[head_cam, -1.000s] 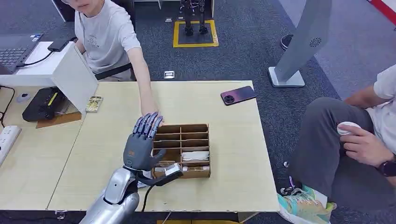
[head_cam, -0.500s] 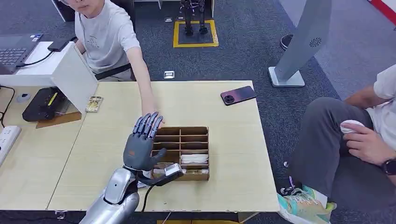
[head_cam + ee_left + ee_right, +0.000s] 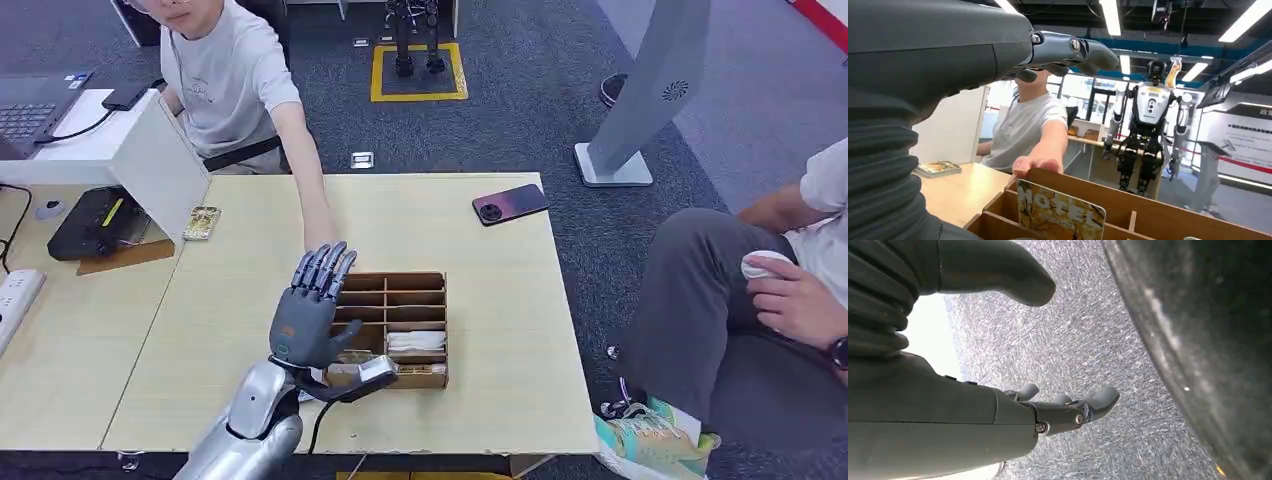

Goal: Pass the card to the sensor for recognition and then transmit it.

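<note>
Card stands upright in a slot of the wooden divider box at centre frame, ungripped beneath my spread, empty left hand, so reaching down I may strike the person's hand resting on the box rim.

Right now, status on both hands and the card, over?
Left hand open, raised over wooden tray. Right hand hanging, empty. Card upright in tray compartment, not yet gripped. Person's hand at tray's far edge.
</note>
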Controlling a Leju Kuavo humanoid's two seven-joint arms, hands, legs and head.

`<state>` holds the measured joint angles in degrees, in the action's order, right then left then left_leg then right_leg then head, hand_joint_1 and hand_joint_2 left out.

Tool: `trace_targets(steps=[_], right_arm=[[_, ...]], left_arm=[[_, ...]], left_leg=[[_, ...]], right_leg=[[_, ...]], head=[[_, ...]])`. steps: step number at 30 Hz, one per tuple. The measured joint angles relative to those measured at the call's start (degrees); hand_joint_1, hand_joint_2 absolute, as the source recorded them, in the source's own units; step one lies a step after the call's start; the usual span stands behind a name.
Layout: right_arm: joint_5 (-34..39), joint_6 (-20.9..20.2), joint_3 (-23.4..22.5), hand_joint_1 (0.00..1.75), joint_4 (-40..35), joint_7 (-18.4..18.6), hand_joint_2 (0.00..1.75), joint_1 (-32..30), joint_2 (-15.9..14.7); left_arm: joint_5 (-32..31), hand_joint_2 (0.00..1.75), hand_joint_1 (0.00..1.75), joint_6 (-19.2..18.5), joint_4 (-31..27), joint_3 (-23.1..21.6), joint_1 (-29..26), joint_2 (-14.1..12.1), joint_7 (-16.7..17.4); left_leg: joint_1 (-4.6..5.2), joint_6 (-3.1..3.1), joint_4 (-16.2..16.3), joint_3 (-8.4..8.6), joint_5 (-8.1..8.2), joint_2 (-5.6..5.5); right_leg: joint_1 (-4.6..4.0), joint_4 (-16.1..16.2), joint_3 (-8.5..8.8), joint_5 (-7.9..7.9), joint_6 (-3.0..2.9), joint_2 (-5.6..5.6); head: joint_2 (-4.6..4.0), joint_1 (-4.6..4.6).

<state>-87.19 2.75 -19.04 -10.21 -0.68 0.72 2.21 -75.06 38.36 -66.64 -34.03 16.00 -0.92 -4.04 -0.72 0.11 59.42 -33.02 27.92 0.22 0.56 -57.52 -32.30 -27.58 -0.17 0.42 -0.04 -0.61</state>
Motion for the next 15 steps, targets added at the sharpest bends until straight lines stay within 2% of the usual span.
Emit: trace_targets(steps=[15], right_arm=[[0.0, 0.0, 0.3, 0.00, 0.0, 0.0, 1.75, 0.1, 0.0]], left_arm=[[-0.1, 1.75, 0.00, -0.1, -1.1, -3.8, 0.0, -0.2, -0.7]], left_leg=[[0.00, 0.00, 0.0, 0.00, 0.00, -0.01]], right_leg=[[0.00, 0.0, 0.01, 0.00, 0.00, -0.01]], head=[[0.00, 0.00]])
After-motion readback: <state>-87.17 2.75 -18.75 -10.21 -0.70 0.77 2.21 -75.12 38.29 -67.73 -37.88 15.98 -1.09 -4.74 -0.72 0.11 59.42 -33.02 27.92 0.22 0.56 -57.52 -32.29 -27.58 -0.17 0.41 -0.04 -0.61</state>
